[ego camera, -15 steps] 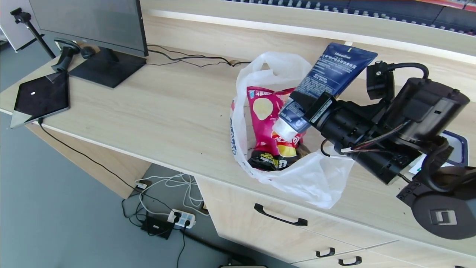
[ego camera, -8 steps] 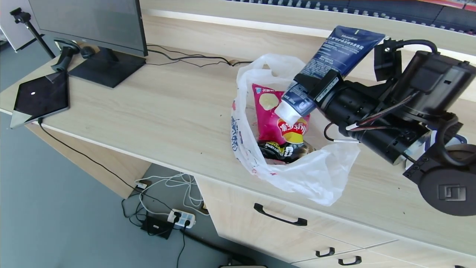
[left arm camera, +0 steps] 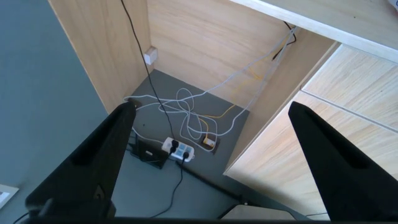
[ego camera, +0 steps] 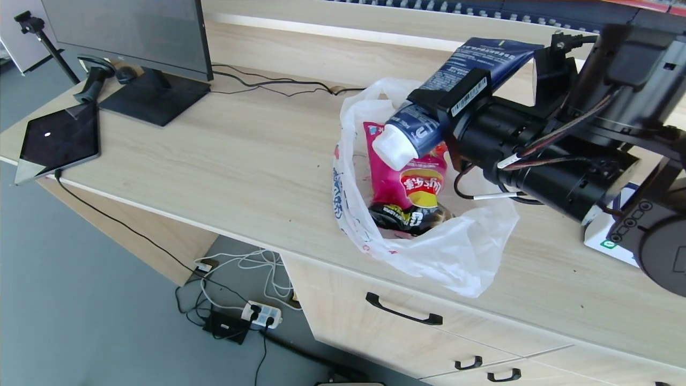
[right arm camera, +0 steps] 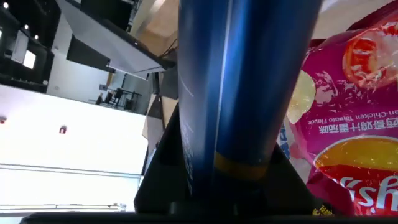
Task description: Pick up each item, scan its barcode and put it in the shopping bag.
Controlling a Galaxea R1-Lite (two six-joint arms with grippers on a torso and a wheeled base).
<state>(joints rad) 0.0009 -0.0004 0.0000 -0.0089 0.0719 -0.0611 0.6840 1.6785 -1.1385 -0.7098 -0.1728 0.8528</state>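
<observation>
Now the right gripper (ego camera: 442, 110) sits higher above the shopping bag (ego camera: 455, 257) than a second ago, its jaws clamped on the blue tube (ego camera: 429, 115), which has tilted a little but still slants cap-down. The white cap (ego camera: 394, 150) hangs over the bag's mouth, clear of the pink chips bag (ego camera: 415, 182) and dark packet (ego camera: 410, 217) inside. The bag's near wall has slumped a little. Judgement: tube not yet bagged; the lift reads as re-aiming before release, not a drop. Left gripper (left arm camera: 209, 106) — jaws wide, holding nothing — hangs well away from the bag, above counter level, over floor cables (left arm camera: 186, 118).
</observation>
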